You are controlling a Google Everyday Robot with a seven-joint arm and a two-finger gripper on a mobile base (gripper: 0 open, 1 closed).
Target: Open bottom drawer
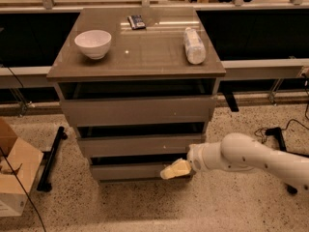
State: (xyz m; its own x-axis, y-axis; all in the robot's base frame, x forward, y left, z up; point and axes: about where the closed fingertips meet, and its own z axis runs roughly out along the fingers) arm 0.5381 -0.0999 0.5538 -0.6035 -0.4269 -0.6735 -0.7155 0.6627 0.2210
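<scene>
Nearest, a speckled terrazzo floor (145,208) runs across the foreground, with an open brown cardboard box (13,180) at its left side. Over the floor, a smooth white robot arm (251,156) reaches in from the right. Its pale yellow gripper (176,169) is up against the grey-brown flat-fronted bottom drawer (126,171), at the right part of the panel's upper edge, below the near right corner of the counter. I cannot tell whether the gripper is open or closed, nor whether it has hold of anything.

The bottom drawer sits lowest in the cabinet, with a dark gap above its front. Above it come the grey-brown middle drawer front (135,145) and the wider grey-brown top drawer front (137,110), each with a dark gap over it.

On the glossy grey-brown counter top (145,57), a white round bowl (93,43) stands near the left edge. A clear plastic bottle (194,45) lies on its side near the right edge. A small dark flat packet (136,21) lies near the far edge, about midway along.
</scene>
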